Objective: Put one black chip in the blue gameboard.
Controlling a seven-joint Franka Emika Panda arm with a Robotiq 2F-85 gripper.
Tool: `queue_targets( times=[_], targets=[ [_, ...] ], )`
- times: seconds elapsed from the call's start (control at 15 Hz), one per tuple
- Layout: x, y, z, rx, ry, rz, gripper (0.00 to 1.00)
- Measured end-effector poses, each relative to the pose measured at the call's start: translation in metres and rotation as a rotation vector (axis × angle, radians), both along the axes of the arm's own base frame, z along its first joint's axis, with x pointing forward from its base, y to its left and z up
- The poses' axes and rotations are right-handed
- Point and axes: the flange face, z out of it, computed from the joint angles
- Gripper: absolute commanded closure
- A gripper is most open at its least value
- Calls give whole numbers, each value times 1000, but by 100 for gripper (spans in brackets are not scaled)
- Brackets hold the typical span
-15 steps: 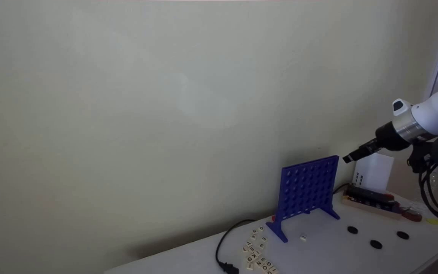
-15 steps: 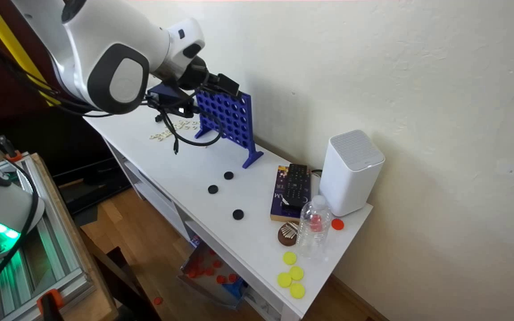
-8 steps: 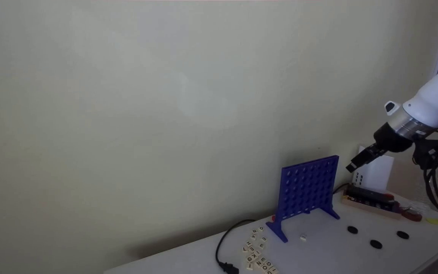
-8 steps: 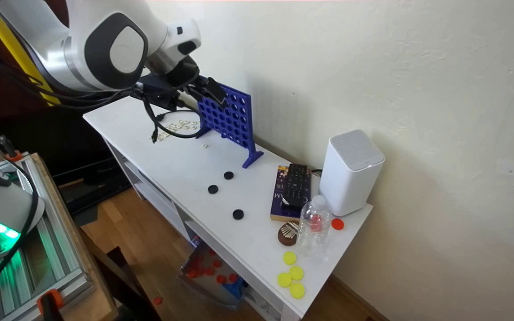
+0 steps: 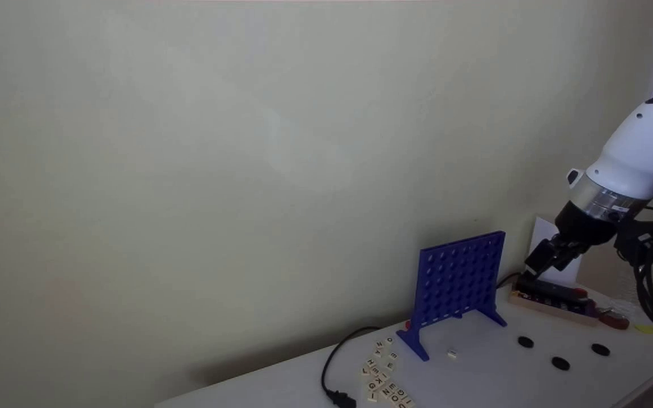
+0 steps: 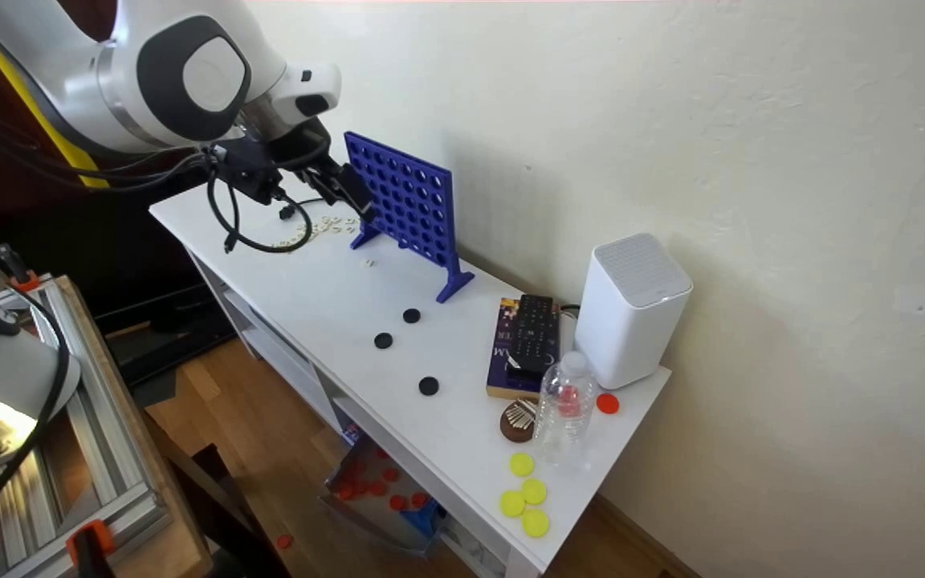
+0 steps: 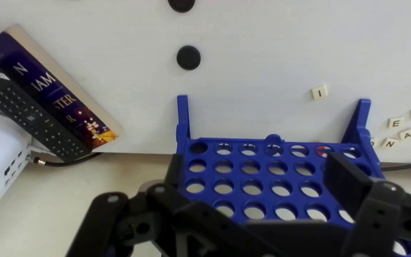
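The blue gameboard [image 6: 402,193] stands upright on the white table near the wall. In the wrist view a black chip [image 7: 198,148] fills the corner hole of the row nearest the board's feet. Three more black chips lie flat on the table: a near chip [image 6: 412,316], a middle one [image 6: 383,341] and a far one [image 6: 429,386]. My gripper [image 7: 259,171] is open, its fingers wide apart with only the board seen behind the gap. In an exterior view my gripper [image 6: 366,210] hangs in front of the board's face, partly covering it; whether they touch cannot be told.
A book [image 6: 503,345] carries a remote [image 6: 533,333], beside a white box [image 6: 631,313]. A clear bottle [image 6: 565,409], a brown round object [image 6: 517,424], yellow chips [image 6: 534,491] and a red chip [image 6: 607,403] stand farther along. Letter tiles [image 5: 383,377] and a cable [image 5: 332,362] lie beyond the board.
My gripper has moved down and back from the board's top edge, tilting more downward. The base light turned from green to pale yellow. Board and table chips have stayed put.
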Motion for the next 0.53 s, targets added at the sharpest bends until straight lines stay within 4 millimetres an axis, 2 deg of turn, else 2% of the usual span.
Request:
queue_targets(
  times=[0.27, 0.53],
  targets=[
    [-3, 3, -9, -2, 58, -62, 0],
    [-6, -14, -10, -7, 72, -117, 0]
  ],
)
